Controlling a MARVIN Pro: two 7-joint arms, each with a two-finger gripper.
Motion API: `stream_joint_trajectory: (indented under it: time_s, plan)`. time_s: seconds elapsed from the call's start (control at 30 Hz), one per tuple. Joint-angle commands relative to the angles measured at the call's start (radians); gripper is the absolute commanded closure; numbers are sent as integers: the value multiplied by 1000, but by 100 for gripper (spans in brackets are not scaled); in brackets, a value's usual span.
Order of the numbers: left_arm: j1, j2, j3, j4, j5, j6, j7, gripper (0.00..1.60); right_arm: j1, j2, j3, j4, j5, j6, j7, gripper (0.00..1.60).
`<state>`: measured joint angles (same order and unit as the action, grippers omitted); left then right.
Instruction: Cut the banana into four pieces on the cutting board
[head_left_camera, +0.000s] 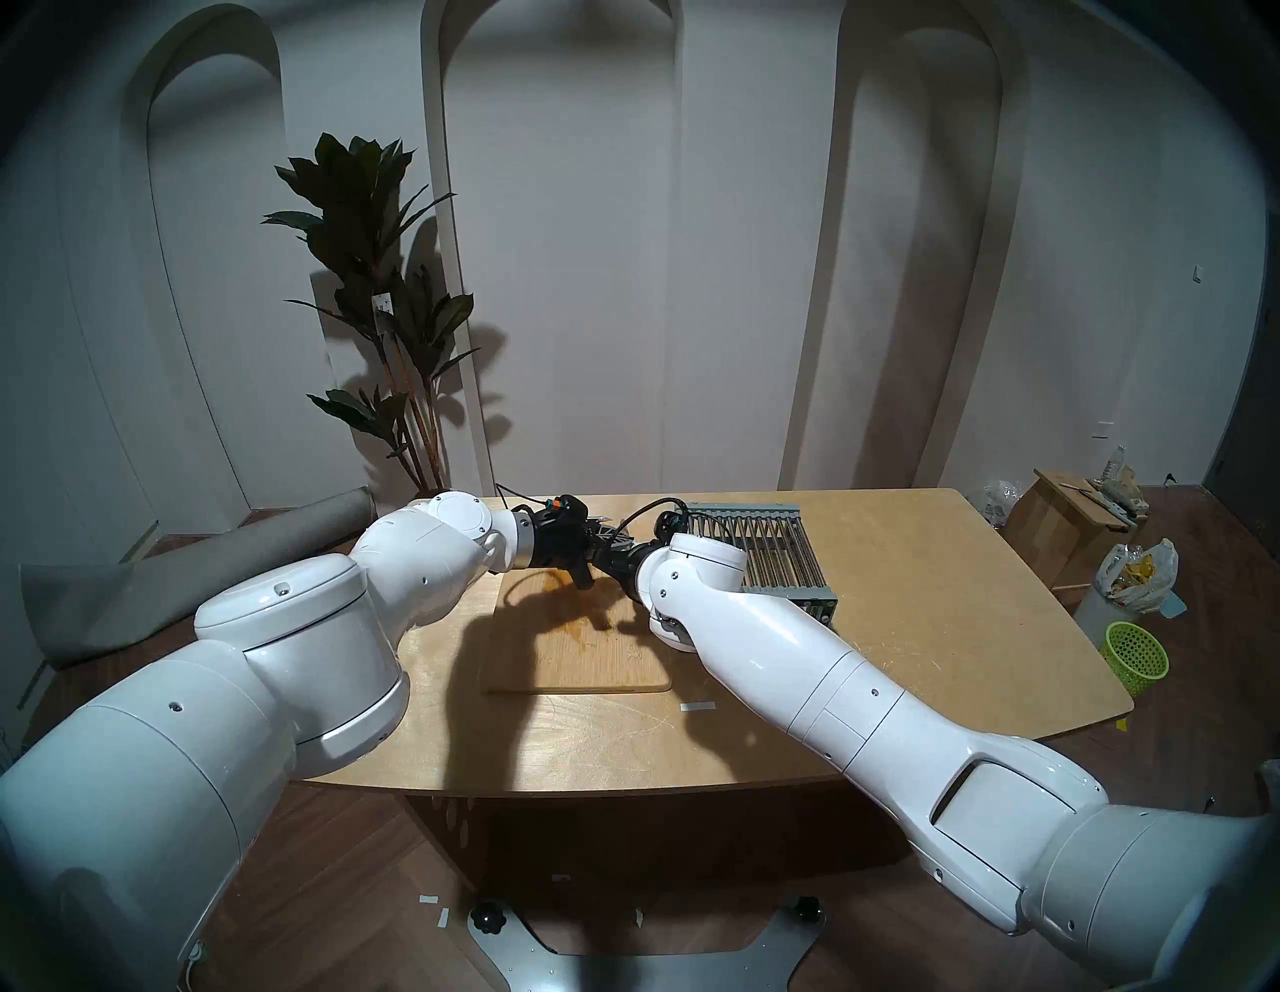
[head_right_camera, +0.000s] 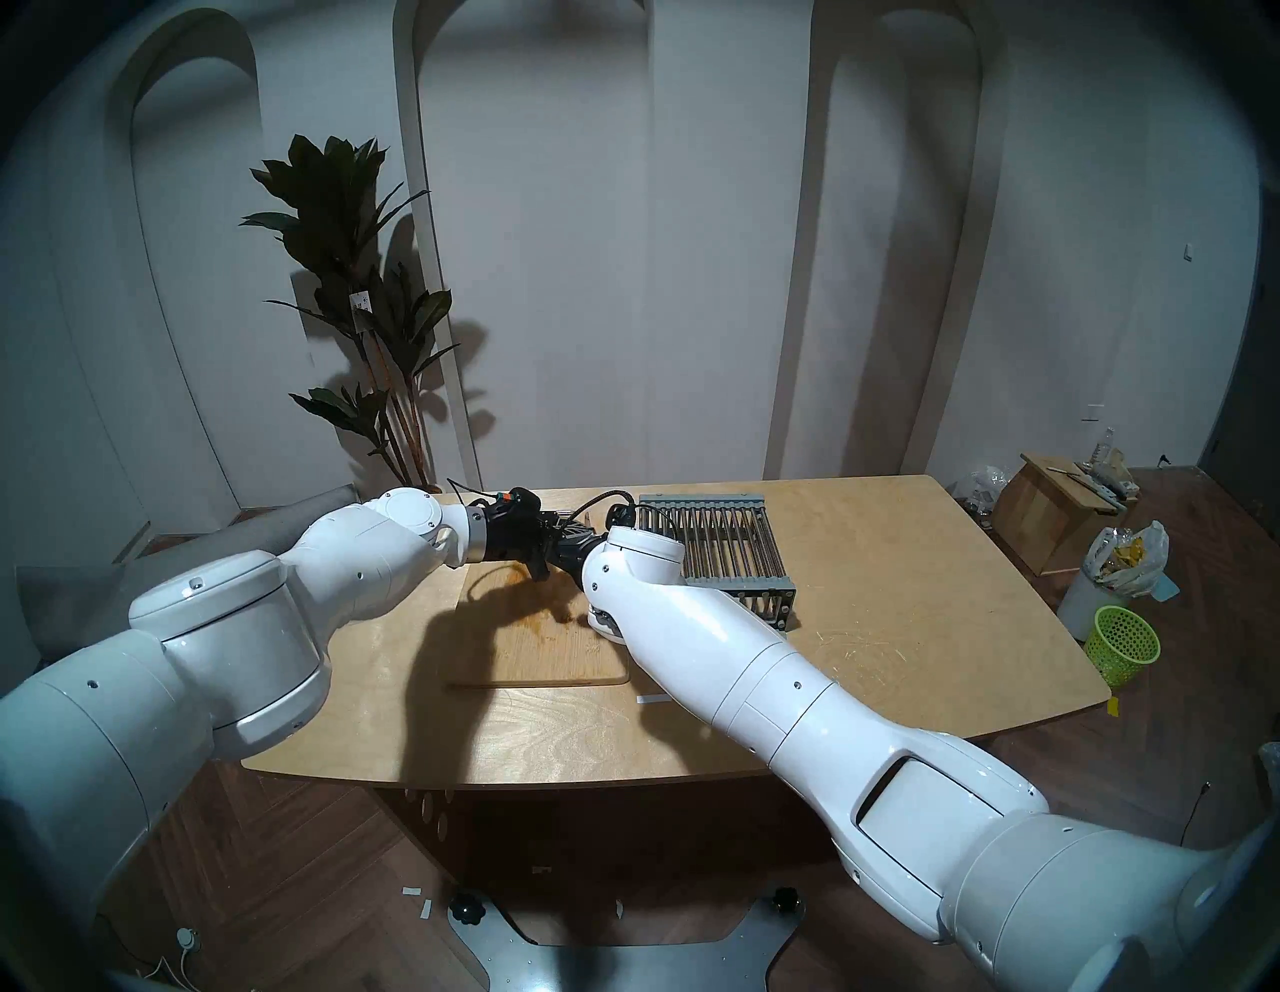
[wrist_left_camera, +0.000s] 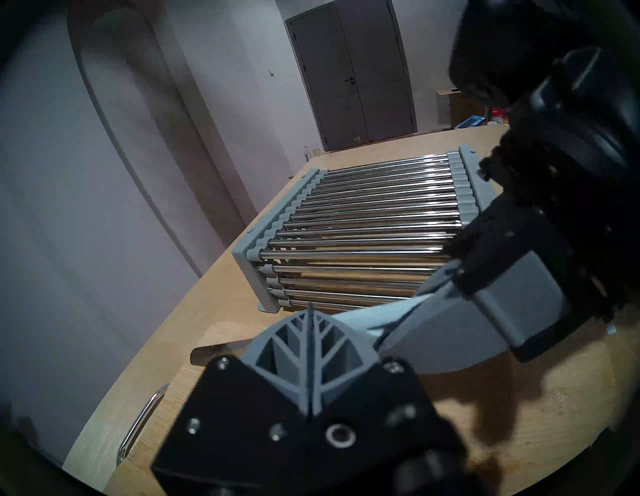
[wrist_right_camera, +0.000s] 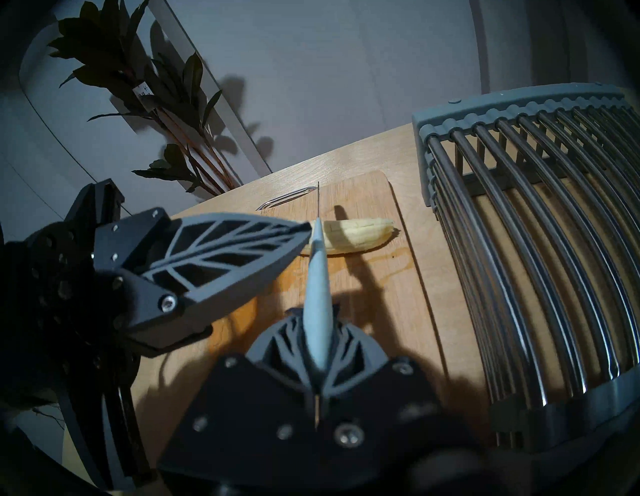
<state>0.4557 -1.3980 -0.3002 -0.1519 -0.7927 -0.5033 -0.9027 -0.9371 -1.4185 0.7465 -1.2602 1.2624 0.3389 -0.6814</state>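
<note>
from my remote station i read the following. the cutting board (wrist_right_camera: 349, 277) lies on the wooden table (head_left_camera: 935, 623), its small metal handle (wrist_right_camera: 287, 199) at the far short edge and an orange-brown stain (wrist_right_camera: 277, 284) across its middle. the banana (wrist_right_camera: 356, 233) is peeled and lies crosswise on the far part of the board, near the handle end; its right portion is plainly visible, its left end is hidden behind the left gripper (wrist_right_camera: 304, 227).

the right gripper (wrist_right_camera: 320, 320) has its fingers pressed together on a knife with a pale blue-grey handle (wrist_right_camera: 317, 287). the thin blade (wrist_right_camera: 318, 204) runs away from the camera, edge down, and crosses the banana toward its left end — whether the edge has entered the fruit i cannot tell.

the left gripper comes in from the left with its fingers together and nothing between them. its tip is at the banana's left part, just beside the blade; contact with the fruit cannot be confirmed.

the grey slatted metal rack (head_left_camera: 769, 554) stands on the table just to the right of the board — close beside it, not on it. in the head views both wrists meet over the far half of the board and hide the banana. a potted plant (head_left_camera: 374, 277) stands beyond the table's far left corner.
</note>
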Motion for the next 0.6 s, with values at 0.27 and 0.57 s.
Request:
stream_joint_trajectory:
  time_s: [0.27, 0.57]
  plan:
    - [-26, -33, -54, -6, -45, 18, 30, 160, 9, -22, -3, -5, 4, 1, 11, 160]
    - [16, -26, -19, 2, -11, 0, 21, 160, 10, -25, -4, 4, 3, 1, 16, 160]
